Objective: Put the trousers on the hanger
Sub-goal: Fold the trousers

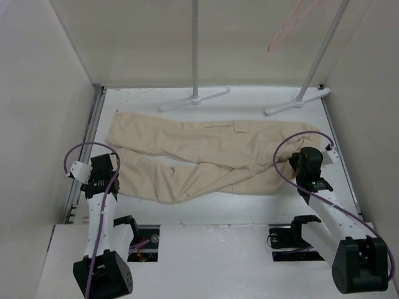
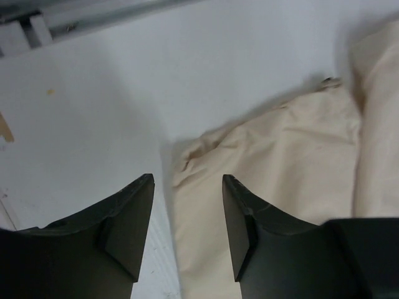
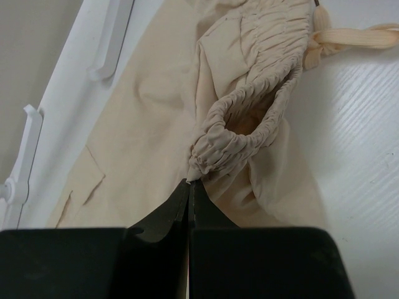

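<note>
The beige trousers [image 1: 206, 156] lie flat across the table, legs toward the left and waist toward the right. The pink hanger [image 1: 290, 25] hangs high at the back right on the rack. My left gripper [image 1: 103, 171] is open over the hem end of a leg; in the left wrist view the cloth [image 2: 280, 162] lies between and beyond its jaws [image 2: 187, 180], and the left finger is over bare table. My right gripper [image 1: 298, 165] is shut, pinching the edge of the gathered elastic waistband [image 3: 249, 118] at its tips [image 3: 189, 184].
Two grey-white rack poles [image 1: 195, 50] [image 1: 324, 50] rise from flat feet [image 1: 193, 99] [image 1: 298, 101] at the back of the table. White walls close in the left, right and back. A drawstring [image 3: 355, 38] trails from the waistband.
</note>
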`<state>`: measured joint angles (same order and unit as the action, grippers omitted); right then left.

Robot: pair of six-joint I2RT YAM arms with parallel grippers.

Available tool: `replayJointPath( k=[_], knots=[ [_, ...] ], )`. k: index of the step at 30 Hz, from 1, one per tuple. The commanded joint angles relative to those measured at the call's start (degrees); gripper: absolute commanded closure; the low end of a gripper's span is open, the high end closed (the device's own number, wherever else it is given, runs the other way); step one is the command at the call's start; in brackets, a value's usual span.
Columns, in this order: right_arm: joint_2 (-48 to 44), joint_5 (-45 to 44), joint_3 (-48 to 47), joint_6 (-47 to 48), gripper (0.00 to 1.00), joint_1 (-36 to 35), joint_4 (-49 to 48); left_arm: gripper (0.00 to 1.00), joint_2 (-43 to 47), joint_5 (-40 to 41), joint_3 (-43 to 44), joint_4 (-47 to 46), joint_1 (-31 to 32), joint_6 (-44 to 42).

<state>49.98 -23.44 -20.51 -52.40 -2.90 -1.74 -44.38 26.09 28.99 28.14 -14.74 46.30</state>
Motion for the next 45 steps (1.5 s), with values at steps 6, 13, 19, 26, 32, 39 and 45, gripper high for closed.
replayJointPath(
  k=[6,13,19,26,32,39,45],
  knots=[
    [1.00,3.40,-1.64,1.16,0.97,-1.80,-5.20,0.49,-7.92,-7.19,-11.14,-9.40,-0.95,5.55],
    [1.88,2.96,-1.81,1.25,0.97,-3.03,-5.82,0.80,-12.39,-9.20,-12.38,-18.99,-1.47,4.94],
    [1.53,2.61,-1.46,1.86,0.98,-2.16,-5.56,1.00,5.22,-8.71,-3.88,-6.39,-0.34,2.14],
    [2.06,2.00,-1.64,2.13,0.98,-1.98,-5.21,1.00,18.98,6.69,13.62,19.48,5.55,-4.55],
    [-1.28,1.82,-1.72,2.66,0.98,-1.54,-3.63,1.00,14.16,6.26,19.77,21.00,6.79,-3.41],
    [1.52,1.29,-3.65,2.92,0.98,-1.45,-3.97,1.00,-11.46,7.23,24.69,0.10,3.63,-3.85],
    [6.97,1.47,-4.89,2.48,0.98,-1.45,-6.87,0.93,-35.32,5.29,35.69,-8.87,1.34,-4.46]
  ],
)
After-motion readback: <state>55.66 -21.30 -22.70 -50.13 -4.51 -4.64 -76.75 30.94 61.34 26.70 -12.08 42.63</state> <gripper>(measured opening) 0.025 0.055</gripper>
